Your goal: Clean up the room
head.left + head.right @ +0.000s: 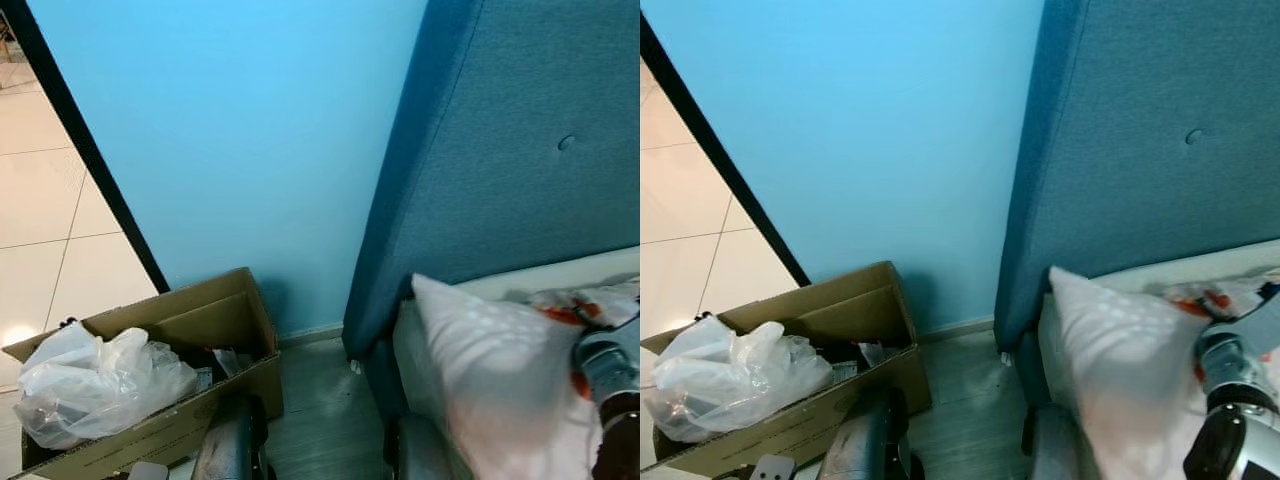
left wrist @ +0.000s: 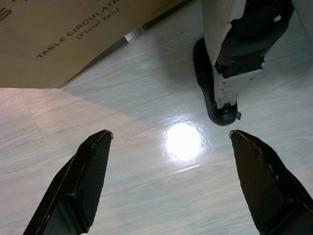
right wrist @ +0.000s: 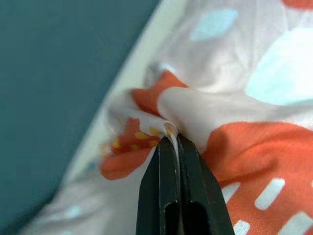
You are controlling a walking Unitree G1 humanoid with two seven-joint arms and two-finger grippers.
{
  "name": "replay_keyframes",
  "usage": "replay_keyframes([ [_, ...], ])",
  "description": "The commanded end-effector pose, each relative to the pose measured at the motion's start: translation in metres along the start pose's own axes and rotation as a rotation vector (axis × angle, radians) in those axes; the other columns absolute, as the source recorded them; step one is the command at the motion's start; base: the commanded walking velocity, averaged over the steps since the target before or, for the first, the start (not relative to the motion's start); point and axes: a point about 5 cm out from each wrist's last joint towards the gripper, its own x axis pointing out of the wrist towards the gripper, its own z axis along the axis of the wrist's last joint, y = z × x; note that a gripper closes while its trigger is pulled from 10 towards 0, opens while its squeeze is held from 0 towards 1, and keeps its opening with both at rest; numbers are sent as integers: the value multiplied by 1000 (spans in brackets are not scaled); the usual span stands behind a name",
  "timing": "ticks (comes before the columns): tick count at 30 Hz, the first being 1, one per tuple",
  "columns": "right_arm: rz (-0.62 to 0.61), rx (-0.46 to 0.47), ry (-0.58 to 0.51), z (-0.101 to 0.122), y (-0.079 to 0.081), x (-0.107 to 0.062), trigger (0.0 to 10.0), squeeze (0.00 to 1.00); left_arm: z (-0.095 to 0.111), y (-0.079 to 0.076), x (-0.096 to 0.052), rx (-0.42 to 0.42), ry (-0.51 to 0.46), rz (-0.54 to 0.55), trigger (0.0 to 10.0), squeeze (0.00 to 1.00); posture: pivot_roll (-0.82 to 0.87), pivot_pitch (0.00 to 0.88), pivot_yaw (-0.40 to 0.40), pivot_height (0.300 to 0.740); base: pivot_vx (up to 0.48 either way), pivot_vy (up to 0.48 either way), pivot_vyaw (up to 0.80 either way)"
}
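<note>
A white pillow (image 1: pixel 500 385) printed with orange and pale blue shapes lies on the bed at the lower right, against the teal headboard (image 1: pixel 520 150). My right gripper (image 3: pixel 175 142) is shut on a fold of the pillow's patterned fabric (image 3: pixel 205 112), pinching it between the black fingers. My right arm (image 1: pixel 1230 400) reaches in from the bottom right beside the pillow. My left gripper (image 2: pixel 171 134) hangs open above the pale wood floor (image 2: pixel 146 161), its two fingers (image 2: pixel 83 176) spread wide with nothing between them.
An open cardboard box (image 1: pixel 190 330) holding a clear plastic bag (image 1: pixel 95 385) stands on the floor at the lower left, by the blue wall (image 1: pixel 250 140). A black doorframe strip (image 1: pixel 90 150) borders white tiles beyond. My own foot (image 2: pixel 230 58) rests near the box.
</note>
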Motion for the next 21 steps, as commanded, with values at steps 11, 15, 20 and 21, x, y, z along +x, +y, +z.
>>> replay_keyframes([
  [11, 868, -217, -194, 37, 174, -34, 0, 0, -12, 3, -6, -16, 27, 18, 10000, 0, 246, 251, -37, 578, 0, 0, 0],
  [15, 1000, -333, -129, 11, 195, -46, 0, 0, -13, 3, -7, -19, 28, 21, 10000, 0, 240, 253, -40, 578, 0, 0, 0],
  [20, 1021, -610, -22, -35, 196, -52, 549, 0, -13, 2, -6, -23, 29, 23, 10000, 0, 236, 251, -47, 578, 0, 0, 0],
  [21, 967, -678, 1, -43, 190, -49, 10000, 0, -13, 2, -6, -24, 29, 23, 10000, 0, 234, 250, -49, 578, 0, 0, 0],
])
